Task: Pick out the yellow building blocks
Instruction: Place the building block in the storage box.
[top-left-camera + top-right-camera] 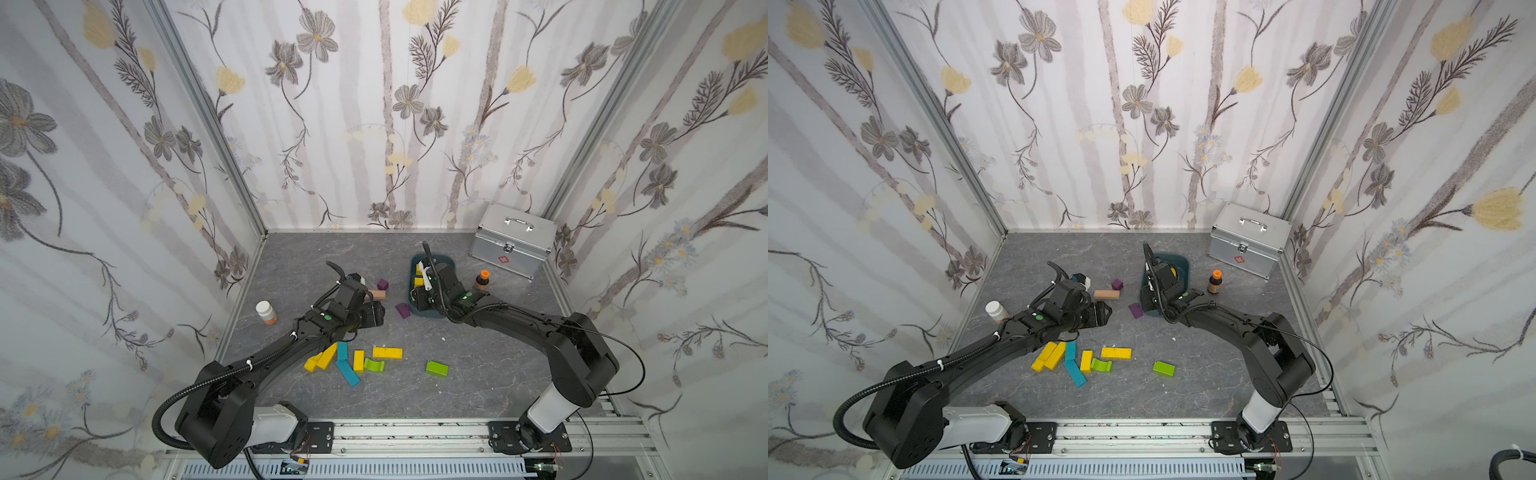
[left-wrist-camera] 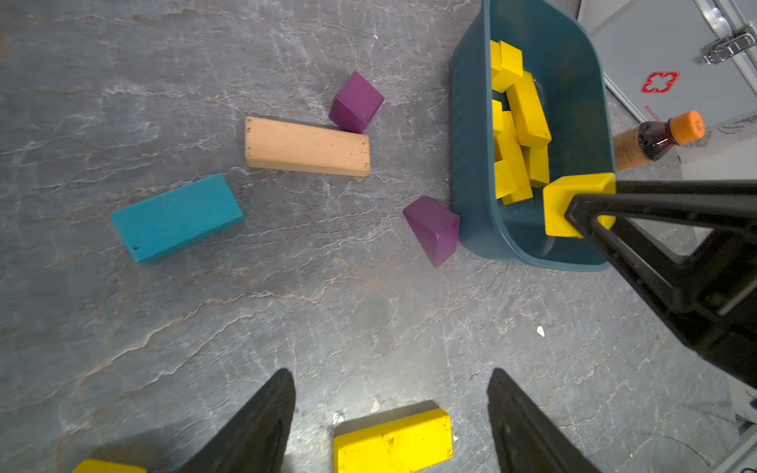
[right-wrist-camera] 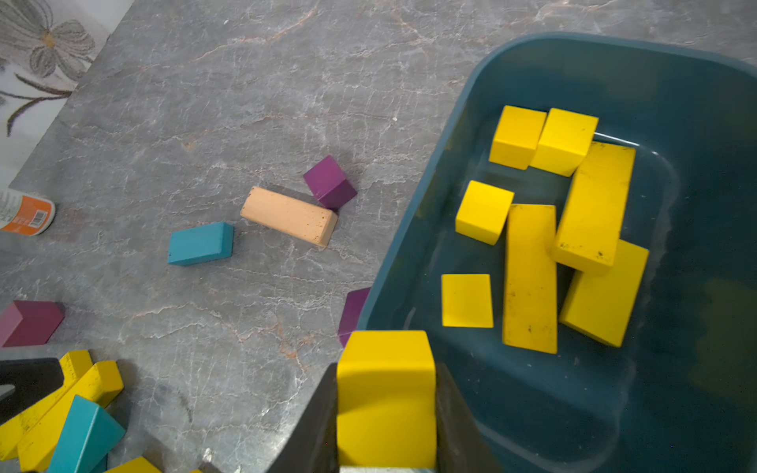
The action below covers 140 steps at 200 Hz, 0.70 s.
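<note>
Several yellow building blocks [image 3: 528, 278] lie inside a teal bin [image 3: 696, 123] at the back of the table. My right gripper [image 3: 386, 368] hangs over the bin's near rim, shut on a yellow block [image 3: 385, 409]; the left wrist view shows that block [image 2: 573, 204] above the bin [image 2: 471, 164]. More yellow blocks [image 1: 387, 353] lie on the table near the front, seen in both top views [image 1: 1050, 355]. My left gripper [image 2: 390, 372] is open, with a yellow bar [image 2: 393, 444] on the table below its jaws.
Three purple blocks [image 1: 382, 284], a tan bar [image 1: 378, 295], teal blocks [image 1: 348, 373] and lime-green blocks [image 1: 436, 368] are scattered around. A white pill bottle [image 1: 266, 311] stands left. A brown bottle [image 1: 482, 281] and a silver case [image 1: 513, 239] stand back right.
</note>
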Each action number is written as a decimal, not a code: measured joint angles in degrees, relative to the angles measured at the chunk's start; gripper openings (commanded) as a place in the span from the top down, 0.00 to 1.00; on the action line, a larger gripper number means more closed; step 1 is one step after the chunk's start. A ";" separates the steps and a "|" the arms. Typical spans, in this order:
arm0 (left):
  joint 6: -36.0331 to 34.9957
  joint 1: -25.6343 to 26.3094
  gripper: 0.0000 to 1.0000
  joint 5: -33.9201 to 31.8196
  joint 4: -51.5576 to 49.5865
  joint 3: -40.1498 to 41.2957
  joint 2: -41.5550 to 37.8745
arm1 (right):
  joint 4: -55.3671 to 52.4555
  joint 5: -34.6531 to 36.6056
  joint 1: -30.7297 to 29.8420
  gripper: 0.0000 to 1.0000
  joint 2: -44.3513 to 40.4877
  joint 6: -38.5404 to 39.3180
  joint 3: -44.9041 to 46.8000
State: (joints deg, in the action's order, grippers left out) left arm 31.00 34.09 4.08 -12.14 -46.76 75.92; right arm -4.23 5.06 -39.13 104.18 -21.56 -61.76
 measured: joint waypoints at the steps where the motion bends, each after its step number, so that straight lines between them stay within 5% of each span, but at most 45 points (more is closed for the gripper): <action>1: -0.02 0.02 0.24 0.04 0.00 -0.09 0.09 | 0.00 0.02 0.04 0.83 0.00 0.00 0.02; 140: -4.17 2.62 0.24 15.17 0.74 -19.04 21.27 | -0.57 2.58 6.54 0.78 1.68 -0.28 1.92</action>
State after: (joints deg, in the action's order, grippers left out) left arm 26.83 36.71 19.25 -11.40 -65.80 97.19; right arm -4.80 7.64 -32.60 105.86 -21.85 -59.83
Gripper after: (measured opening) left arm 0.757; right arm 0.300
